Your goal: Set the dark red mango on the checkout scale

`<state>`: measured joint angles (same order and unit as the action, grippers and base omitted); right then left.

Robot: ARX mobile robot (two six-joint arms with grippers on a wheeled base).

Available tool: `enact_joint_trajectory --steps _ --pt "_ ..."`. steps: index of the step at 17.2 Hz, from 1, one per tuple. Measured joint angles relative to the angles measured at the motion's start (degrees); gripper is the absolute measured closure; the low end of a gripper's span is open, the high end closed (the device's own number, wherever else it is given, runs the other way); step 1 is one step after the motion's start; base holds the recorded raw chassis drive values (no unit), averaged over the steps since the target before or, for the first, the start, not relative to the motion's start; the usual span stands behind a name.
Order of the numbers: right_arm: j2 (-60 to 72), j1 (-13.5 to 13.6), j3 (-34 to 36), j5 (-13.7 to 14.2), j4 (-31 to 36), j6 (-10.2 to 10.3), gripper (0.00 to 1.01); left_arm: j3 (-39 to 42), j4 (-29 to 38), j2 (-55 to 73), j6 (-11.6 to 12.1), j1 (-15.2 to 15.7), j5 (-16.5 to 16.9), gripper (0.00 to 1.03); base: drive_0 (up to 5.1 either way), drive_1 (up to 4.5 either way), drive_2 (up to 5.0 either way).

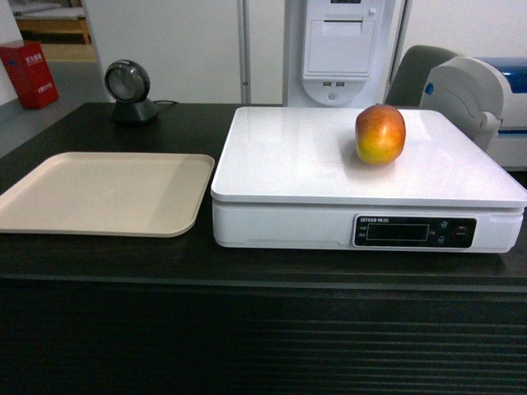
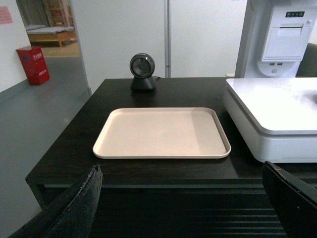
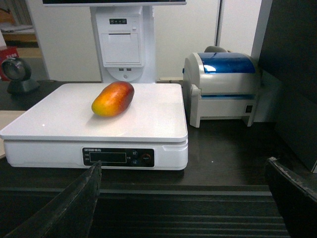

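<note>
Red mango (image 1: 380,133) on white scale (image 1: 288,156)

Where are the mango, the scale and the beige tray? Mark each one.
dark red mango (image 1: 380,133): head view, middle of the fruit's skin.
scale (image 1: 288,156): head view, bare white platform left of the fruit.
beige tray (image 2: 148,134): left wrist view, bare flat floor.
</note>
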<state>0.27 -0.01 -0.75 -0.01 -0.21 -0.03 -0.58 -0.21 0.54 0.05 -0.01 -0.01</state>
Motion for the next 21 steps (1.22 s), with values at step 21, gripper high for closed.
enact_joint_trajectory --steps 21 --pt "0.0 0.0 0.0 0.0 0.0 0.0 0.03 0.0 0.0 0.0 0.0 0.0 0.0 0.05 0.0 0.00 0.0"
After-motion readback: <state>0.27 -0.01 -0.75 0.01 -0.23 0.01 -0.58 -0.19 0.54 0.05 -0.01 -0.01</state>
